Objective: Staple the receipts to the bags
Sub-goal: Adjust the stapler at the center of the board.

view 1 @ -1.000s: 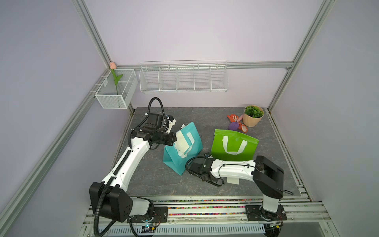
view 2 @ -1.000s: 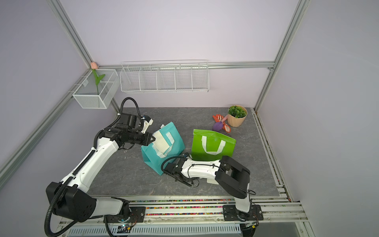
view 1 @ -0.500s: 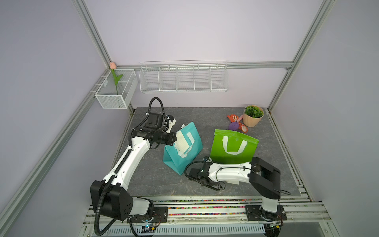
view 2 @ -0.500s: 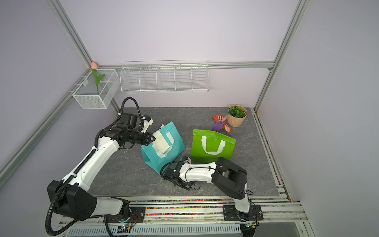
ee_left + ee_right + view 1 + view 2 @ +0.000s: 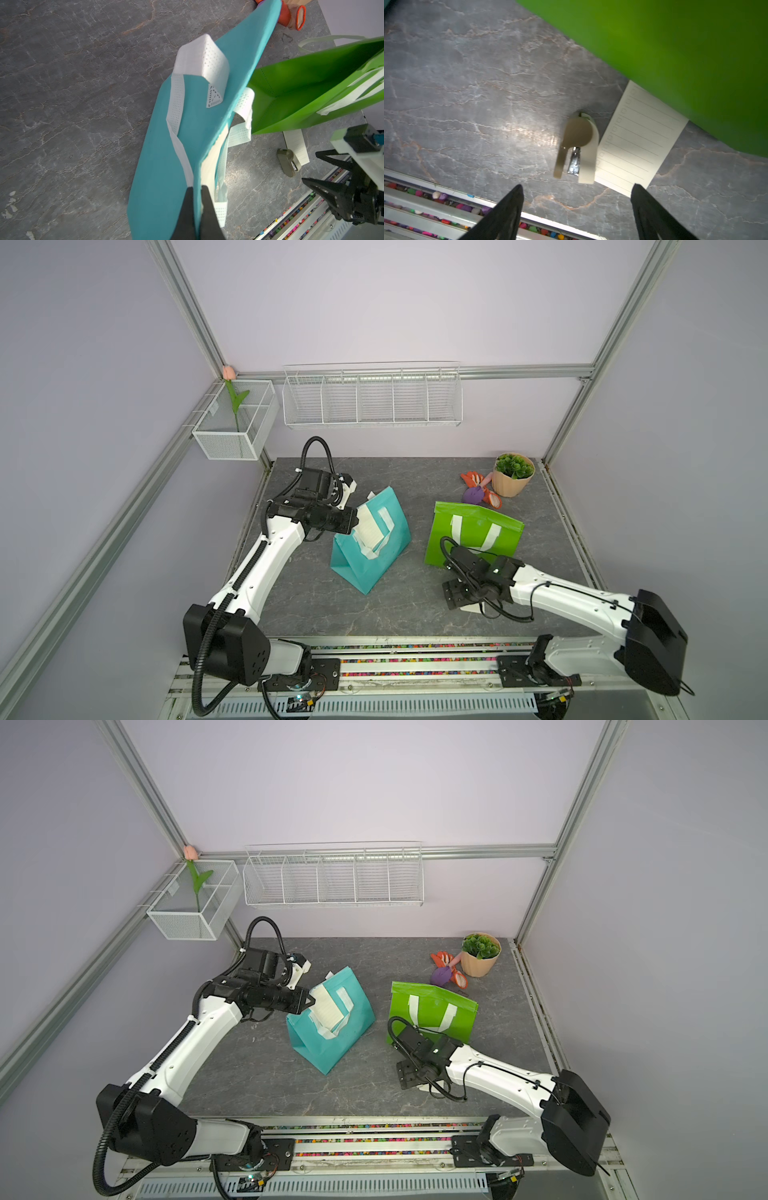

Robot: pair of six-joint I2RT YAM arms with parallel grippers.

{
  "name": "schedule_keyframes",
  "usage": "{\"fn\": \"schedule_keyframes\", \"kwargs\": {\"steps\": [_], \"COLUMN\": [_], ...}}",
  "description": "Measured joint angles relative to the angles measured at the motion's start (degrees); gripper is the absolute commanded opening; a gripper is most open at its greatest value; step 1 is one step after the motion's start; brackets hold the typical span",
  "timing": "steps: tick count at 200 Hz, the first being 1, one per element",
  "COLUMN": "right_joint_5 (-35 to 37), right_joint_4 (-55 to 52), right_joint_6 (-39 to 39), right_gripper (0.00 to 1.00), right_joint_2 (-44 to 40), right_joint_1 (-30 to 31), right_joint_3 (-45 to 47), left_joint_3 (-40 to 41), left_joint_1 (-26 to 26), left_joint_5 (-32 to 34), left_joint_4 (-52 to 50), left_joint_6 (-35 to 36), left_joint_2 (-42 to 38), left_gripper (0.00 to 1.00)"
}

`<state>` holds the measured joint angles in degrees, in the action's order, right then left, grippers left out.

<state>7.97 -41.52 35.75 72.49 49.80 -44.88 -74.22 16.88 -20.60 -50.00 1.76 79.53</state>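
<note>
Between the fingers of our left hand [image 5: 197, 188] we pinch the top edge of the teal wedge-shaped fabric tote bag [image 5: 158, 166], the hand closed down narrow on the cloth. Right against those fingers, on the inner side of that edge, lies one pale cream paper receipt [image 5: 209, 166]; whether the pinch catches it too we cannot tell. In both top views this receipt shows on the bag's sloping face beside the white strap handles [image 5: 384, 516], just ahead of the left hand.

Our right hand [image 5: 577, 188] stands wide, its two black fingers [image 5: 510, 205] well apart with nothing between them, over the grey marbled desk [image 5: 467, 93]. Just ahead of its fingertips lies a small olive-and-beige plastic stapler [image 5: 578, 143], right up against the long edge of the second pale cream lined paper receipt [image 5: 639, 141], which lies flat on the desk. Beyond both, farther from the hand, stands the bright green fabric tote bag [image 5: 675, 52], which hides the receipt's far end. In a top view the right hand sits low, just in front of the green bag, and the two bags stand apart from each other.
</note>
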Motion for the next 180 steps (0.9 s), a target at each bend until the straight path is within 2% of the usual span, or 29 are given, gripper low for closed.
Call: {"fn": "schedule_keyframes", "kwargs": {"steps": [27, 82, 180], "right_joint_5": [-4.57, -9.79, -12.04], "right_joint_4": [1.49, 6.32, 13.16], "right_joint_6": [-1.20, -2.69, -2.75], "right_gripper": [0.71, 0.57, 0.44], "right_joint_2": [-1.46, 0.20, 6.08], "right_joint_1": [-4.04, -7.69, -8.85], "right_joint_3": [2.40, 5.68, 6.95], "left_joint_3": [0.00, 0.00, 0.00], "left_joint_1": [0.00, 0.00, 0.37], "left_joint_5": [-0.20, -0.20, -0.17], "left_joint_4": [0.00, 0.00, 0.00], "left_joint_6": [0.00, 0.00, 0.00], "left_joint_2": [0.00, 0.00, 0.00], "left_gripper": [0.00, 0.00, 0.00]}}
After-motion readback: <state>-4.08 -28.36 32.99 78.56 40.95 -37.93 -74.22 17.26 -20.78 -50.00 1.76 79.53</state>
